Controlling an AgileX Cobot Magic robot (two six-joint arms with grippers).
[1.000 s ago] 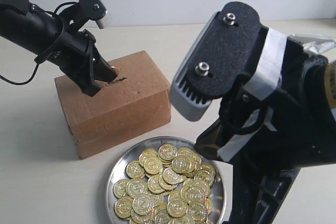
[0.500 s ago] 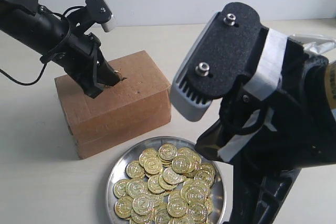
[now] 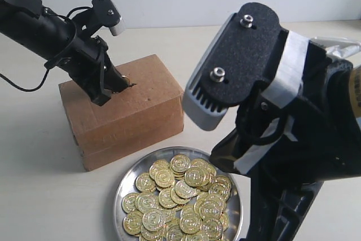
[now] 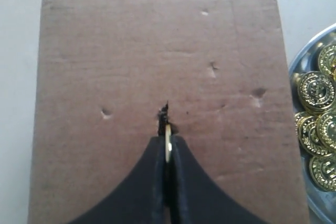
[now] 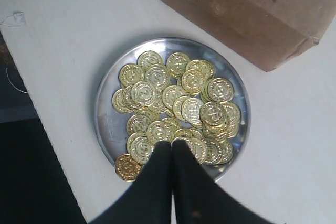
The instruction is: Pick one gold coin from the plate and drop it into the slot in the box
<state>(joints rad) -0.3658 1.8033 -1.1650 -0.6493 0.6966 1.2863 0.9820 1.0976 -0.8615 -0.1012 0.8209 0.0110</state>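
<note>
Now the left gripper (image 4: 167, 153) clamps a coin (image 4: 167, 141) edge-on, aligned with the slot (image 4: 163, 115) running rightward from its tips (right gripper (image 5: 171, 150): closed, seemingly empty, above the plate (image 5: 105, 129)).

the rectangular cardboard box (image 3: 135, 117) is brown, its short ragged slot (image 4: 164, 114) dark. the round metal plate (image 5: 107, 124) is shiny silver, heaped with embossed gold coins (image 5: 173, 95). the left gripper (image 4: 167, 141) and right gripper (image 5: 172, 144) are black.

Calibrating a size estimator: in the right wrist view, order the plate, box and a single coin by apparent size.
1. plate, wholly in frame
2. box, cropped, so unsure against plate
3. coin, smallest
</note>
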